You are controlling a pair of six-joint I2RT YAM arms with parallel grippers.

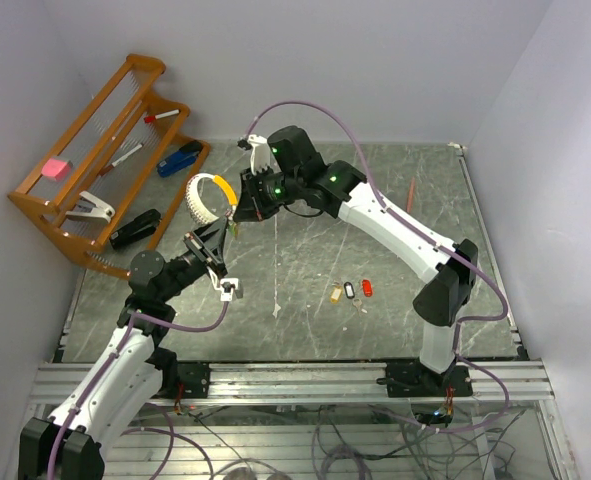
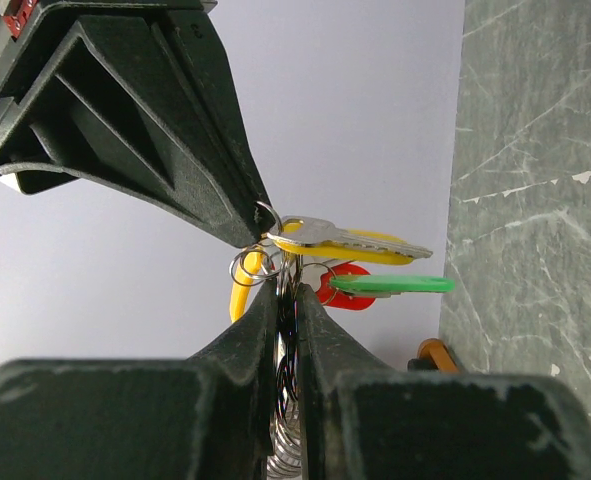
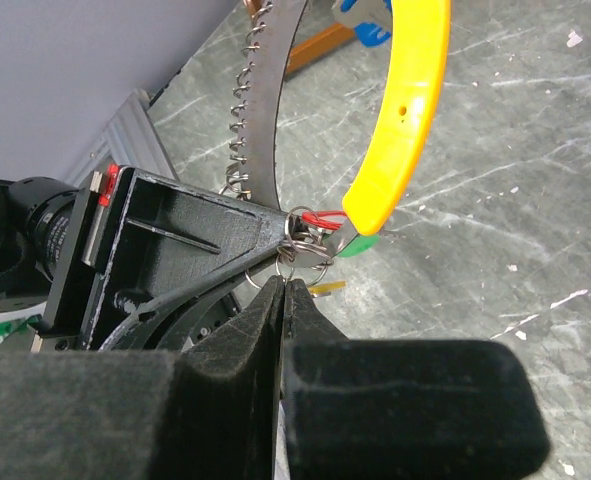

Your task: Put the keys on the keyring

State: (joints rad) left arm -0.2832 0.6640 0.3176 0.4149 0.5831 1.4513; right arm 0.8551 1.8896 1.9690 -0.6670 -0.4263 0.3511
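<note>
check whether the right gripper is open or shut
Shut. In the right wrist view the right gripper shows no gap between its jaws, which meet at the tips.

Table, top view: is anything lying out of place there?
Yes. Three keys, tagged yellow, black-and-white and red, lie loose on the table, apart from the keyring held up farther back. Nothing looks spilled or broken.

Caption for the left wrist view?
Left jaws clamp the keyring, right jaws' tip meeting its rings, where yellow-, red- and green-tagged keys cluster.
</note>
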